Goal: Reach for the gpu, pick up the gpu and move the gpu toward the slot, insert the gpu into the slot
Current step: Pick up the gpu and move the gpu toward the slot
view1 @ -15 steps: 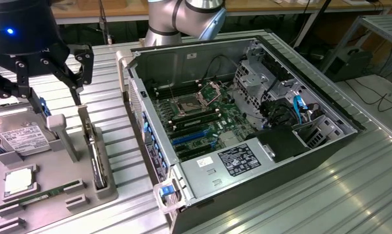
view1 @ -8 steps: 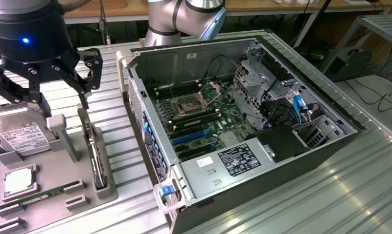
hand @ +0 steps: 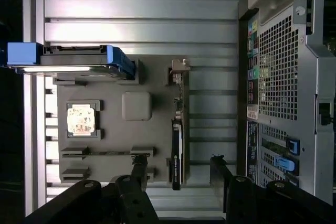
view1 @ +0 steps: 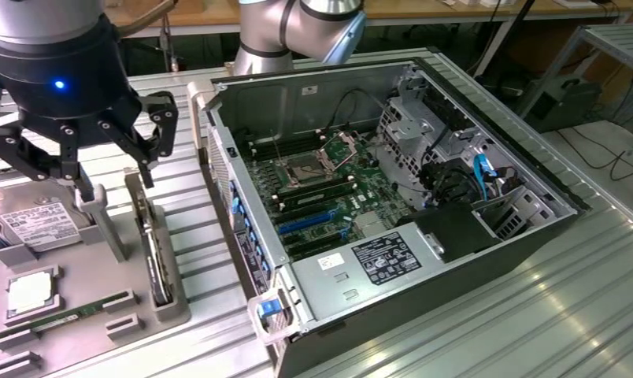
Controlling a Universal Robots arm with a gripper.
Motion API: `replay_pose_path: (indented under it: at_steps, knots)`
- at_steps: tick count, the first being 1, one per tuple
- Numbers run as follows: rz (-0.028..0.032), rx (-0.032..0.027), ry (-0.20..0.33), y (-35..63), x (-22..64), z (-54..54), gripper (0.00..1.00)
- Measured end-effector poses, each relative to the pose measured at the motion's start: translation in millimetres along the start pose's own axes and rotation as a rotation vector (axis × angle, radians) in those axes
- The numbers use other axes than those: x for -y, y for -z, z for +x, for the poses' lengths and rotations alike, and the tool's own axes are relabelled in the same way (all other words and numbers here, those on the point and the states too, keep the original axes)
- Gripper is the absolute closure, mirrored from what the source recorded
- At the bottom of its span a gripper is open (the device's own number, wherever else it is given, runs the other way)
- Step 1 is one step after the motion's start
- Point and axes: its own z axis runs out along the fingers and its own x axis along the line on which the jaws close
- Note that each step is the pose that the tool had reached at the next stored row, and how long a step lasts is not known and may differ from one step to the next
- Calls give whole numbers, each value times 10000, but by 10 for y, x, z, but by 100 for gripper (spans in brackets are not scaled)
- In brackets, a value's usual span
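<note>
Hovering wide open and empty, the gripper (view1: 115,177) sits just above the gpu (view1: 155,256), which stands on edge, its long axis running between the jaws.

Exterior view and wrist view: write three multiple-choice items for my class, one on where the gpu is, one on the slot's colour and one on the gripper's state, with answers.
1. Where is the gpu?
A. On edge in the grey tray
B. Hanging in mid-air
C. Already plugged in

2. What colour is the slot?
A. Red
B. Blue
C. Yellow

3. How is the gripper?
A. Open
B. Shut on the gpu
C. Shut on nothing

Answers:
1 A, the card stands upright in the tray's holder.
2 B, it shows bright blue on the green motherboard.
3 A, its jaws stand wide apart.
</note>
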Motion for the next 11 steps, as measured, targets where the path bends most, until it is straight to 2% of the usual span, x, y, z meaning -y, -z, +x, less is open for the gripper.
replay_pose_path:
  at_steps: [2, 5, 9, 11]
  knots:
    - [1, 0, 1, -35, 1, -38, 40]
    - [2, 0, 11, -90, 5, -39, 40]
    - [-4, -23, 564, -145, 8, -38, 40]
    - [-5, -25, 585, -166, 8, -38, 40]
